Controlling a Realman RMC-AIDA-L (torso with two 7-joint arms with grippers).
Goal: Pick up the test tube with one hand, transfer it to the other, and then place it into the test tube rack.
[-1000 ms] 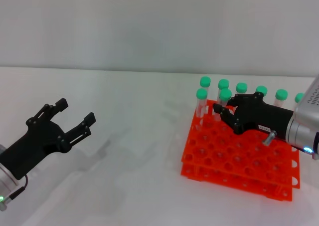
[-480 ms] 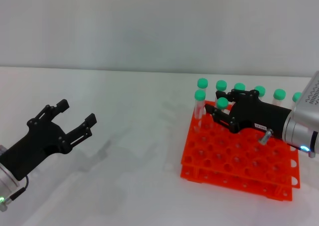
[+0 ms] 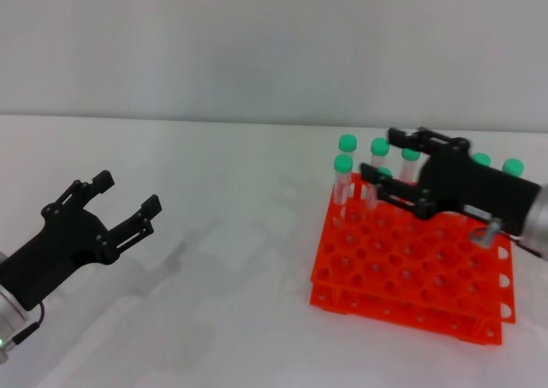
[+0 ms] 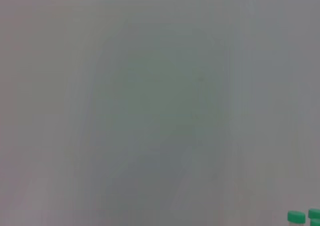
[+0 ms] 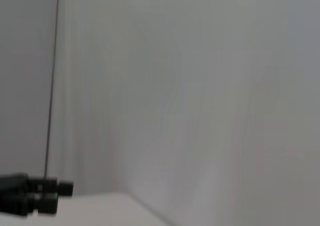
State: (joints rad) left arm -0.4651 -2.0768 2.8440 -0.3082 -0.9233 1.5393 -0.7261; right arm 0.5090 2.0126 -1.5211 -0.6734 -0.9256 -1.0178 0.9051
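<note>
Table (image 3: pixel 223 259): white, plain, grey wall behind. No legible writing anywhere.

Rack (image 3: pixel 411 272): bright orange, two tiers, grid of round holes, on the table's right side. Several capped tubes stand along its far rows.

Right gripper (image 3: pixel 383 158): black, above the rack's far rows, fingers spread wide, holding nothing.

Left gripper (image 3: pixel 128 201): black, well left of the rack, fingers apart, empty.

Tube (image 3: pixel 382 182): clear, mint-green cap, upright in the rack between the right gripper's fingers, just released.
</note>
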